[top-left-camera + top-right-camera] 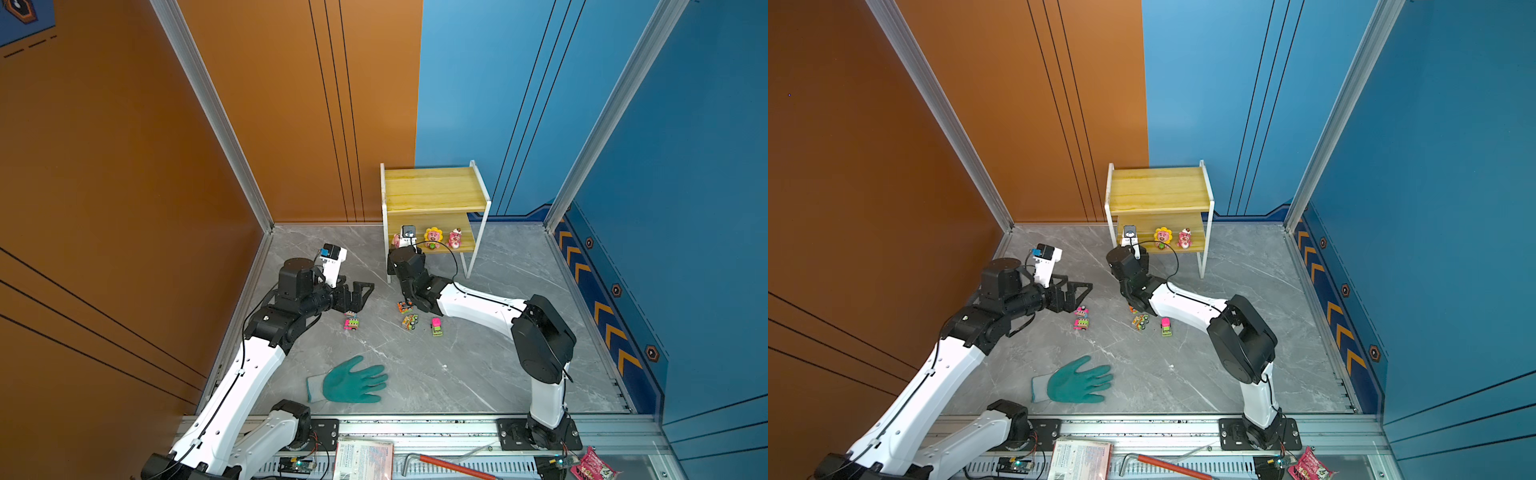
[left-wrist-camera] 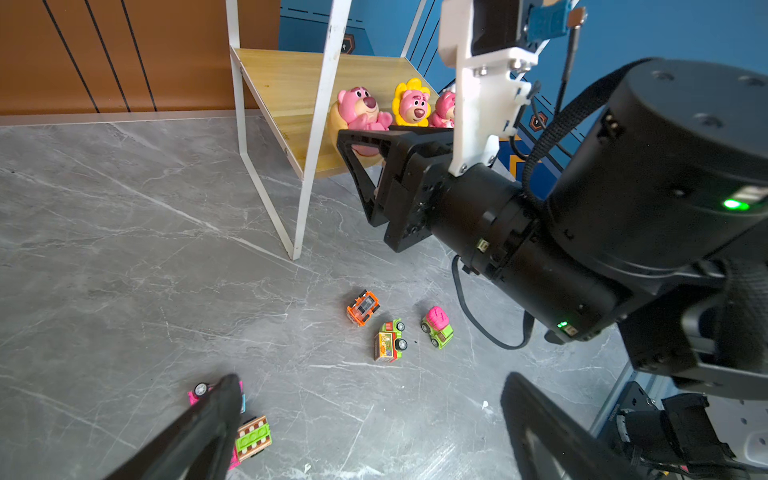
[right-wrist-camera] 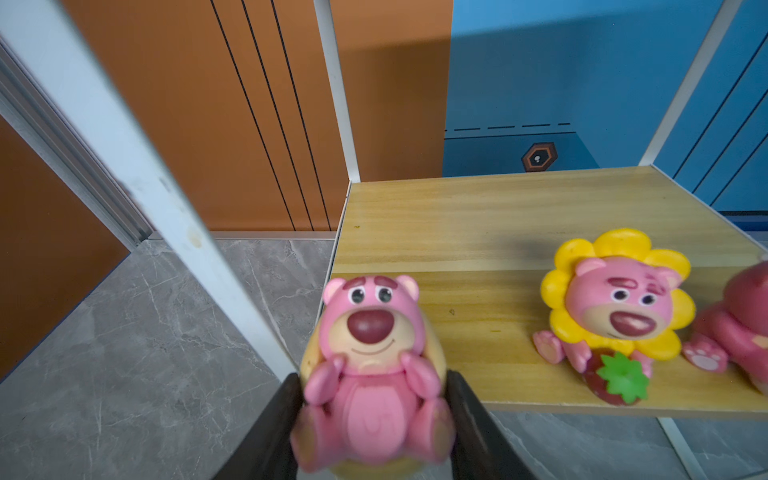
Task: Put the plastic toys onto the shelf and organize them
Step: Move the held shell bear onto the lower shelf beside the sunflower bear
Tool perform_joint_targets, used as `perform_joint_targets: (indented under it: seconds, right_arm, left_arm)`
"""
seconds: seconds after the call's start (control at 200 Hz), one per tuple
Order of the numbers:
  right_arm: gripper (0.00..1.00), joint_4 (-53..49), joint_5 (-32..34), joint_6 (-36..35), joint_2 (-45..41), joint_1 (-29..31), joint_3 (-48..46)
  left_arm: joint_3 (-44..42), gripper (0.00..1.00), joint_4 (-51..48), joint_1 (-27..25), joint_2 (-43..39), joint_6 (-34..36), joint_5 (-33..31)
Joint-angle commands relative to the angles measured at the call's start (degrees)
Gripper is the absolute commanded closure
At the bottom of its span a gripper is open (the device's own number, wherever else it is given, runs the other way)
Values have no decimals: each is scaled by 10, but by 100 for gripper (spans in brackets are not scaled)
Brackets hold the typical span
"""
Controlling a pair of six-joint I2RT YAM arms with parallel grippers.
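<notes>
- Now the right gripper clamps a glossy rounded pink plastic bear by the grainy pale-wood shelf board.
- And the left gripper holds its fingers wide apart, empty.

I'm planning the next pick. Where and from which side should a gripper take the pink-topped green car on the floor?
Grip the pink-topped green car across its two wheel sides, coming straight down from above. It stands upright on its wheels, apart from the yellow-green truck beside it, so both sides look free. The rounded pink top would likely slip out of a grip.
</notes>
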Motion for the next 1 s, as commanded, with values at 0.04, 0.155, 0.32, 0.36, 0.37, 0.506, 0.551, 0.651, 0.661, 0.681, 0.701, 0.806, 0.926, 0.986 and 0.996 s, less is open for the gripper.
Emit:
perform_joint_targets:
  seconds: [0.04,0.155,0.32,0.36,0.37,0.506,0.551,0.651,0.661,0.681,0.701,0.806,0.926,0.986,0.996]
  right_arm:
    - [57,4,15,-3,14,-10,25]
    - [56,11,15,-4,23,-15,28]
    - [56,26,14,-9,34,-20,31]
    - [56,25,17,-14,39,-21,36]
    - [56,24,17,-14,39,-20,38]
    - [56,22,21,-19,52,-23,53]
    - [56,22,22,-19,55,-24,57]
    - [56,23,26,-24,64,-25,68]
    - [56,23,28,-25,65,-25,69]
    - [56,23,29,-27,66,-25,71]
    - [56,23,30,-29,67,-25,73]
    - [54,23,38,-34,71,-25,80]
    - [53,19,38,-38,70,-30,88]
    - [53,12,36,-37,89,-32,95]
    - [53,11,36,-37,90,-32,96]
  left_arm:
    - [-5,2,14,-7,-9,6,18]
    - [-6,2,14,-7,-9,6,19]
    - [-6,2,15,-8,-9,4,20]
    - [-5,2,14,-8,-9,4,19]
    - [-6,2,15,-8,-9,4,20]
    - [-5,2,14,-8,-9,4,19]
    - [-5,2,14,-9,-9,3,19]
    - [-5,2,14,-9,-9,3,19]
    - [-6,2,14,-9,-9,3,19]
    - [-6,2,14,-9,-9,3,19]
    - [-5,2,14,-9,-9,3,19]
    - [-6,2,14,-9,-10,3,19]
    - [-5,2,15,-9,-9,2,21]
    - [-5,2,14,-9,-9,1,21]
    - [-5,2,14,-9,-9,1,21]
